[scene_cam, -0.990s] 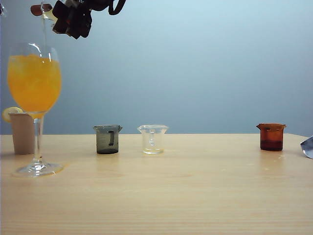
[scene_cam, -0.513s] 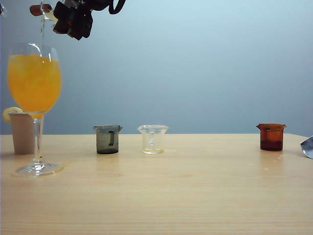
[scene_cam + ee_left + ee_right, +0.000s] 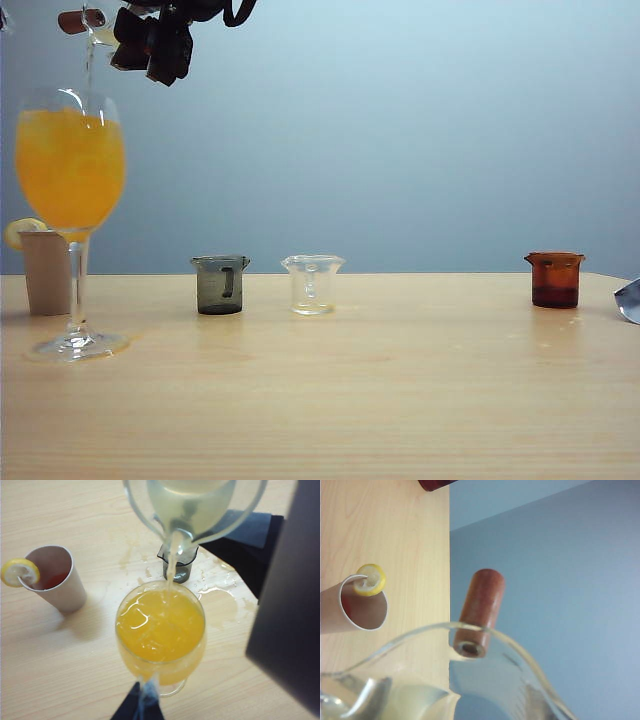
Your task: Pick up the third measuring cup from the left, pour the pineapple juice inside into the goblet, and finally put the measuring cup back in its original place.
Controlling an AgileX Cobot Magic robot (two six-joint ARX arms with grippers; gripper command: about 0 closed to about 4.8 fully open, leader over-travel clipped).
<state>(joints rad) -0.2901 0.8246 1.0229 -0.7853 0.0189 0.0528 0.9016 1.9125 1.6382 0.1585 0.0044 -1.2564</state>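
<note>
Even, soft light fills all views; the tabletop (image 3: 400,400) carries faint reflections and weak shadows. The exterior view is slightly soft; wrist views blur near objects.

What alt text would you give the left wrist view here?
A tilted clear measuring cup pours a thin stream of pale pineapple juice into a goblet nearly full of orange drink. A beige cup with a lemon slice stands beside it, and a wet spill marks the wooden table.
</note>
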